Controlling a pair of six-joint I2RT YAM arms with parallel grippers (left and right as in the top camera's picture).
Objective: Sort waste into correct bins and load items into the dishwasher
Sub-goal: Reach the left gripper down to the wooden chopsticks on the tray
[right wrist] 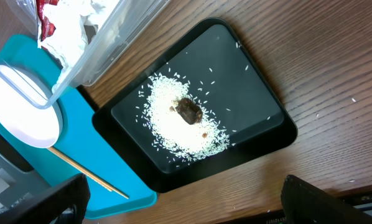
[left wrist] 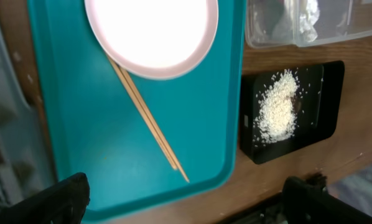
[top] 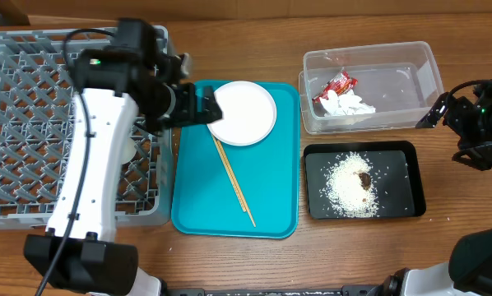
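Observation:
The white round plate (top: 244, 113) lies at the top of the teal serving tray (top: 197, 205), with the chopsticks (top: 234, 182) slanting below it. My left gripper (top: 198, 104) is open and empty, just left of the plate; in the left wrist view (left wrist: 186, 199) it hovers above the tray, plate (left wrist: 152, 34) and chopsticks (left wrist: 150, 121). The clear tub (top: 394, 62) holds the red wrapper (top: 336, 85) and tissue (top: 355, 105). The black tray (top: 398, 160) holds rice (top: 346, 189) and the brown lump (top: 365, 178). My right gripper (top: 438, 112) is open and empty, right of the tub. Bowl, cup and small dish are not clearly seen.
The grey dish rack (top: 32, 123) fills the left side, and my left arm crosses its right half. A white round thing (top: 129, 152) shows in the rack beside the arm, mostly hidden. Bare wooden table lies along the front edge and at the far right.

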